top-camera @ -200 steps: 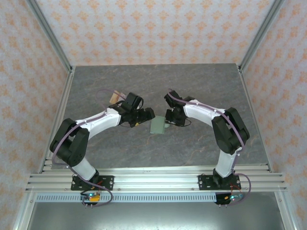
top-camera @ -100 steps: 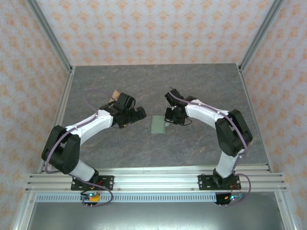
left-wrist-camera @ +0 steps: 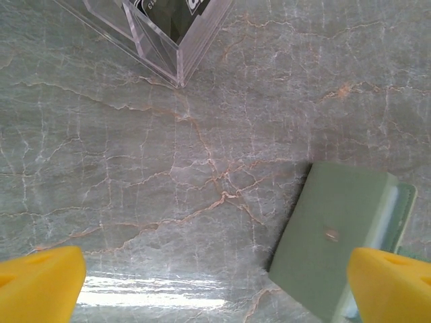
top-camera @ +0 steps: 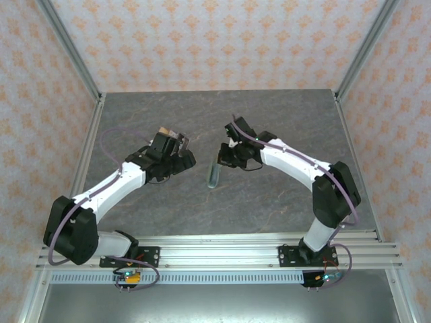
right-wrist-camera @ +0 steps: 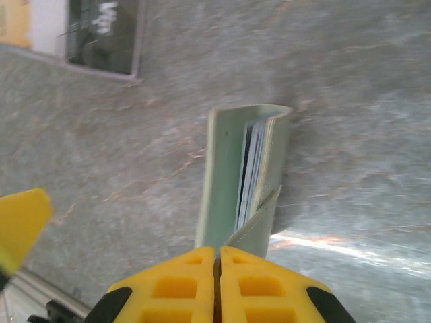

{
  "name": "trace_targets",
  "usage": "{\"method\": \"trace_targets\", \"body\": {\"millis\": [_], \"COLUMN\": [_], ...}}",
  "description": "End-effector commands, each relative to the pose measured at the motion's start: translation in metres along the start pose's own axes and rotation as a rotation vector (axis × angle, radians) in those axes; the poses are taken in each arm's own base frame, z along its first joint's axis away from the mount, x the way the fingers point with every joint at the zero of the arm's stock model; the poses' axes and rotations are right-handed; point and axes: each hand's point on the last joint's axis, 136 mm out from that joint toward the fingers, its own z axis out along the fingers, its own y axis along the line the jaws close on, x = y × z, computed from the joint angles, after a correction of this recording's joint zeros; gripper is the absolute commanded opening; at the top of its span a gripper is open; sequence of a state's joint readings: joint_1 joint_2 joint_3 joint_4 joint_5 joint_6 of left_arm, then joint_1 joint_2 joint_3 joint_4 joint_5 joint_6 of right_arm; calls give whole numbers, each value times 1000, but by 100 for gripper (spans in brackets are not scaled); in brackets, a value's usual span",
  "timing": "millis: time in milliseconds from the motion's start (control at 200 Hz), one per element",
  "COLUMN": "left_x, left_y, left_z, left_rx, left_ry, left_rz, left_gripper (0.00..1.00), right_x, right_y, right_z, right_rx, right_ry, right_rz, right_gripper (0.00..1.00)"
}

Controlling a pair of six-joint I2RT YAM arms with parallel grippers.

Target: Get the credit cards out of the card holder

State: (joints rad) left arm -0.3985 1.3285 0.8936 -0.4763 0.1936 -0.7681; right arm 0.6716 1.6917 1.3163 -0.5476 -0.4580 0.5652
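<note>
While the card holder (right-wrist-camera: pixel 221 182) stood on its narrow edge near the middle of the tabletop (top-camera: pixel 283 114), it was a little open, like a book that is not fully shut. Between its two sage-green covers I could see the thin edges of the credit cards (right-wrist-camera: pixel 249 171), pale and dark ones packed closely together. All of them were inside the holder. A narrow green strip ran from one cover down toward my right gripper (right-wrist-camera: pixel 217 266). The two yellow fingers of this gripper were pressed tightly together at the near end of the holder, and as far as I could see they were clamped on it there.

From above, the holder (top-camera: pixel 213 173) looked like a slim upright strip, just beside my right gripper (top-camera: pixel 225 158) and between my two arms. My left gripper (left-wrist-camera: pixel 215 286) was spread wide and held nothing. One yellow fingertip (left-wrist-camera: pixel 40 282) was well to the side of the holder, and the other came in front of its lower corner. From this side the holder (left-wrist-camera: pixel 330 235) showed a flat green face with a small round spot.

Farther away, a clear plastic box (left-wrist-camera: pixel 172 40) stood on the grey marbled tabletop with something dark inside. Patterned orange walls (top-camera: pixel 202 40) closed the tabletop on three sides.
</note>
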Motion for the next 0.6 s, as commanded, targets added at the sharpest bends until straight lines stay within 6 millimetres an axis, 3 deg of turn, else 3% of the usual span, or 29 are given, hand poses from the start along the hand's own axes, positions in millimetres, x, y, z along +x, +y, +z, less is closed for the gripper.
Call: {"method": "trace_targets", "body": {"millis": [0,135,285,591], "left_x": [2,6,14,22], "left_y": [16,22,17,-27], "left_z": [-8,-14,-11,3], "left_rx": [-39,-36,10,128], "left_ry": [-23,-33,-5,95], "left_rz": [7,10,15,65], "left_gripper": [100,100,100,82], "right_x": [0,-3,-4,-2], "right_y": [18,18,-7,-69], "right_z": [4,10,10,-10], "right_rx": [-25,-7,122,240], "right_ry": [1,5,-12,-70], "right_rz": [-7,5,-1,49], "right_gripper": [9,9,8,8]}}
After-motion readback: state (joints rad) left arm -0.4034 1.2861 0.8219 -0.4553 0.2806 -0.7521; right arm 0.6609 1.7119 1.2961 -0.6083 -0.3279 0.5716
